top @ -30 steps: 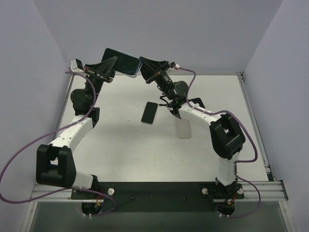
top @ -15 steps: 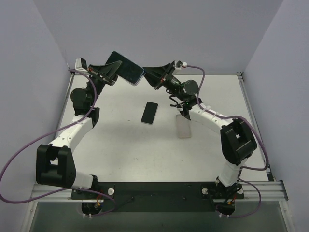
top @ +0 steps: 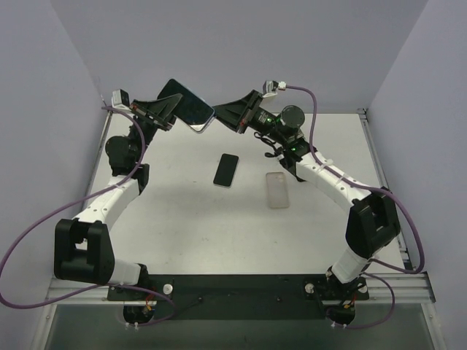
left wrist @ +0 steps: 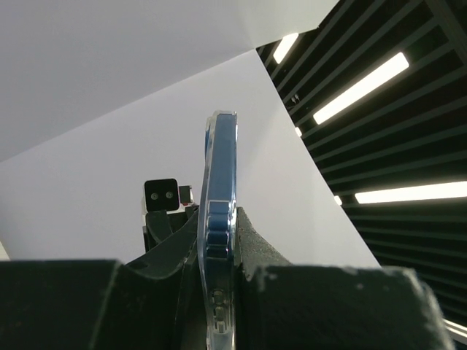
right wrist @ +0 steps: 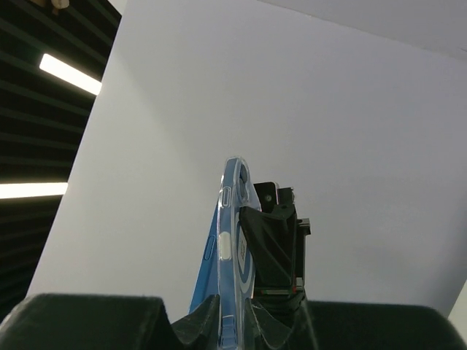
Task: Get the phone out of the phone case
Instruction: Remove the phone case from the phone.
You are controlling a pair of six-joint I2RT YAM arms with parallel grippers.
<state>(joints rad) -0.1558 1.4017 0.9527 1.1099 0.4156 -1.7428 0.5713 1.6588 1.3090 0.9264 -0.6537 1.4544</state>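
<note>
**Cased phone held in the air between both grippers**

A blue phone [top: 187,102] with a dark glass face, seated in a clear plastic case [left wrist: 205,240], hangs high over the far part of the white table [top: 182,219]. It touches nothing but the two tools. In the top view it is tilted, with its dark face turned up toward the camera and a pale strip of case showing along its lower corner.

The left gripper [top: 172,109] is clamped on the clear plastic case from the left. In the left wrist view its black fingers [left wrist: 166,251] press both broad faces. The phone stands edge-on between them: a blue side band inside a glassy rim, with side buttons low on the edge.

The right gripper [top: 221,115] meets the phone's opposite end. In the right wrist view the case's rounded corner rises from between its two fingers [right wrist: 273,332], which sit tight against it. The clear rim carries a white button cover and a slot, and blue shows through behind.

The phone is not yet out of the case.

On the table below lie a black slab phone [top: 226,170], flat, and just to its right, apart from it, a translucent empty case [top: 277,189].
</note>
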